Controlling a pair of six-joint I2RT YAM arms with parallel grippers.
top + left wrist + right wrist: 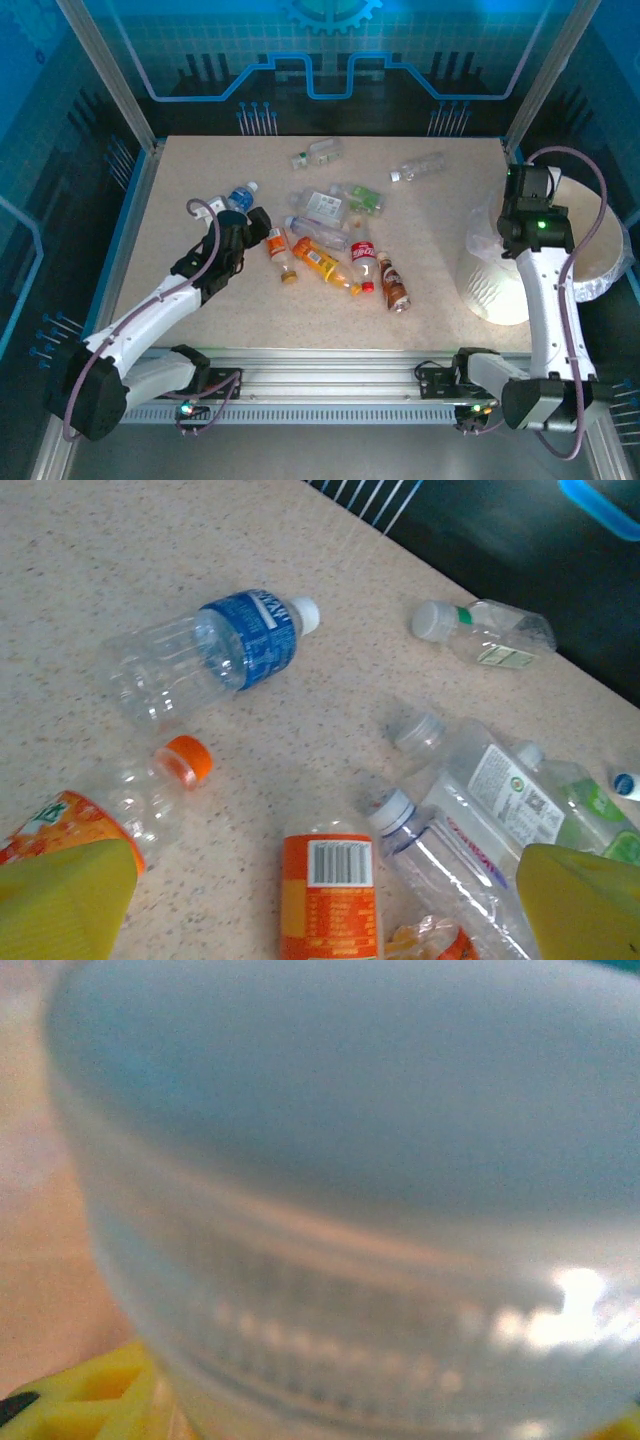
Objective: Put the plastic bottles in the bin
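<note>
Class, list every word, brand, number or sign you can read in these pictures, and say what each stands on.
Nothing reads clearly enough to quote.
Blue-label bottle: white lettering, blurred.
Orange-label bottle: barcode, digits too small.
White-label bottle: fine print and a square code, too small.
Clear bottle: red lettering, blurred.
Green-band bottle: label print too small.
Top view: every label too small.

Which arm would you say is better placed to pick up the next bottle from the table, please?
Left: the left gripper, open, hovers over the orange-labelled bottle; the right gripper is away at the bin.
</note>
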